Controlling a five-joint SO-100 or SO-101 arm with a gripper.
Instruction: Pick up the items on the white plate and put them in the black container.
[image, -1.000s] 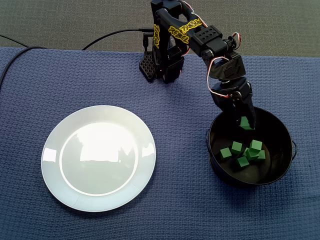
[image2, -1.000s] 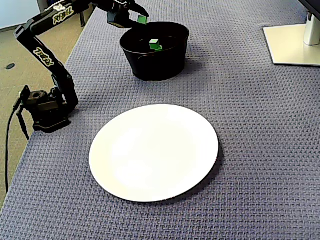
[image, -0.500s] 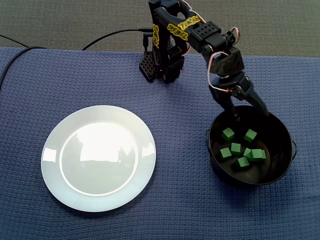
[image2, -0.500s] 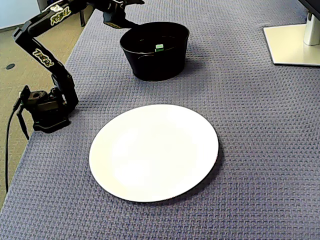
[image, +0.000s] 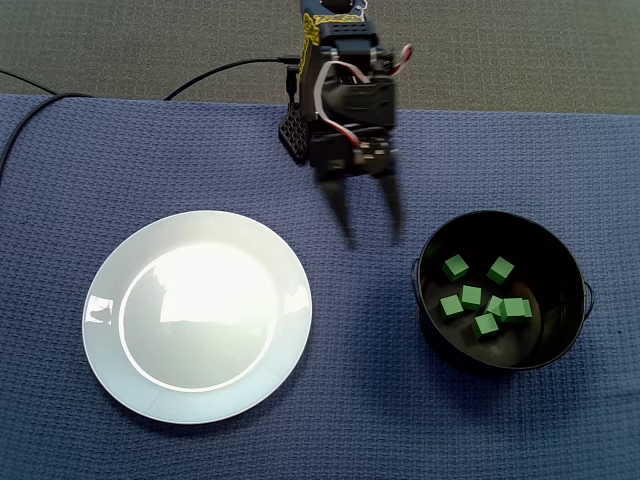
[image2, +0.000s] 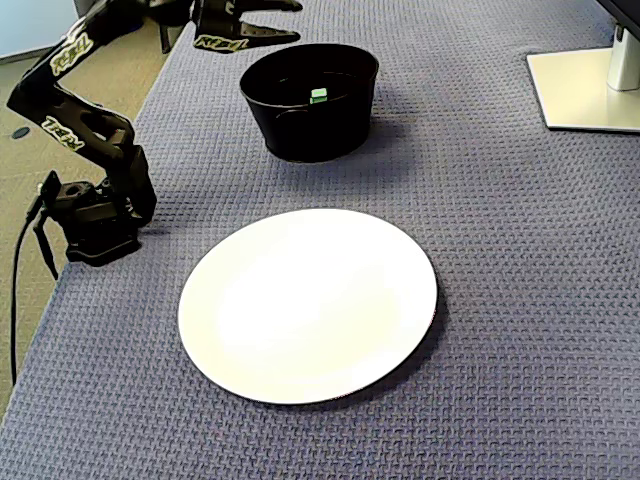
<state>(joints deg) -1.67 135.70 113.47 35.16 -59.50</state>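
Swinging back from the black container (image: 566, 262), the gripper (image: 373, 240) hangs spread and empty. The green cubes (image: 471, 296) now lie inside it and the white plate (image: 197, 315) is bare: task likely done.

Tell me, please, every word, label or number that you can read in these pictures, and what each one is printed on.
Yellow lettering on the black robot arm: several patches along its links, one seems to read "REBEL", the others are hard to make out.
White round plate, black round container, green cubes, blue woven cloth: no text on any of them.
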